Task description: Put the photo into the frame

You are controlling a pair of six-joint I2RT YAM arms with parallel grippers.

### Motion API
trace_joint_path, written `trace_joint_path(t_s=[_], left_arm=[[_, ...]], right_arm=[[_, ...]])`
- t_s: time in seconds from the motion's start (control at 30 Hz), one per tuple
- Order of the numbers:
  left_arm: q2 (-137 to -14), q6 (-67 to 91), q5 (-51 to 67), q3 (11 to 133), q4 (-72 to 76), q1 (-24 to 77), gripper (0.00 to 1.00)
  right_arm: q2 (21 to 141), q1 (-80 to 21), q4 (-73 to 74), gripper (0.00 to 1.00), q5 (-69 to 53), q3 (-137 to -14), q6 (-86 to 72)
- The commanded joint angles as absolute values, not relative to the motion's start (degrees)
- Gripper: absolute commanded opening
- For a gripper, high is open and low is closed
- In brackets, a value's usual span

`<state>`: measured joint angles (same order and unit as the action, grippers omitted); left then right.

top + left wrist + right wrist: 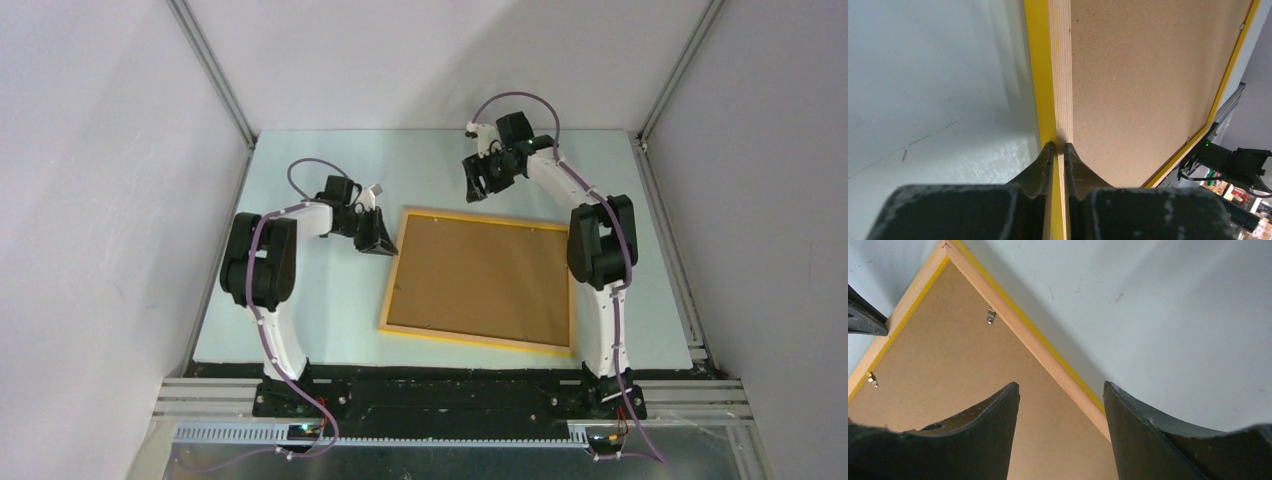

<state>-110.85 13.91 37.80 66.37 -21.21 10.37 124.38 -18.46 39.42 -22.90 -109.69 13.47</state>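
I see one pale table point(320, 330), and lying flat at its centre is the single frame point(470, 340), face down, with its yellow-orange rim all round. One plain brown backing board point(485, 275) fills its opening. Whether the photo sits under that board I cannot tell, as only brown shows from here.

There are two arms, one on each side of the frame. The left gripper point(385, 243) is at the frame's 10 o'clock, low on the table, and resting closed on the left rail near the far corner. In its wrist view the jaws are nearly together. One finger point(1040, 165) presses the yellow outer edge and the other sits on the bare wood just beside the board, so this gripper is pressing on the frame, not grasping it.

The right gripper point(478, 190) hangs at the frame's 12 o'clock, above the far rail. Its jaws are partly open and it holds nothing. In its wrist view the rail runs across the gap between its fingers.

Smallest are the metal clips point(991, 316) on the inner edge of the frame. I count two in the right wrist view, one on each rail either side of the corner
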Motion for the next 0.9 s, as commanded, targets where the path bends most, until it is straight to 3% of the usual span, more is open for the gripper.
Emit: trace_joint_path(t_s=[0.0,0.5,0.87], left_arm=[[-111.0,16.1,33.0,61.6,-23.2,11.7,0.0],[-110.5,18.5,34.4,59.5,-20.9,11.9,0.0],[-111.4,17.8,34.8,59.7,-21.0,11.9,0.0]], right_arm=[[126.4,-21.0,38.3,0.67,-25.1,-113.4,10.8],[135.6,-29.2,40.5,0.71,-19.6,-124.0,13.5],[139.4,-31.4,41.1,0.69,-14.4,-125.1,15.6]])
